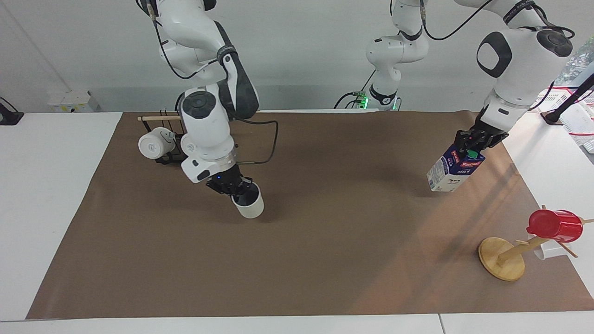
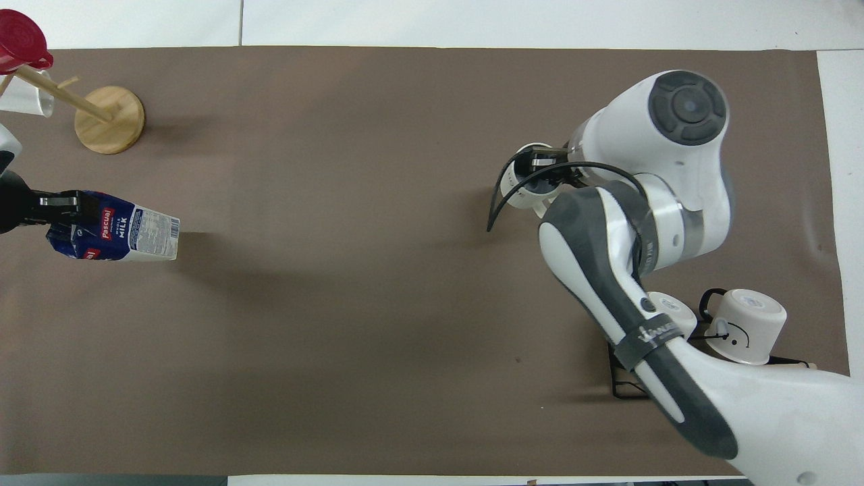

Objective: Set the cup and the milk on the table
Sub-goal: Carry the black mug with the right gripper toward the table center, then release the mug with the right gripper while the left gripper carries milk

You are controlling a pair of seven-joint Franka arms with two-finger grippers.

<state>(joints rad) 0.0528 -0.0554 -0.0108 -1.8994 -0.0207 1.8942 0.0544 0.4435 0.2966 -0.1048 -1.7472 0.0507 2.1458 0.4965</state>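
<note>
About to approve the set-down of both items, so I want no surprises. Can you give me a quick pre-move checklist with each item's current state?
1. Right tool shut on the cup rim: ok.
2. Left tool shut on the milk top: ok.
3. Cup upright: ok.
4. Milk upright: ok.
5. Bare brown paper of the table under both: ok.
6. Cup touching the paper: no.

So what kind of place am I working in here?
Most likely a robotics lab bench set up as a kitchen mock-up: a white table under brown paper, a wooden mug tree holding a red cup, and a black mug rack with white mugs.
</note>
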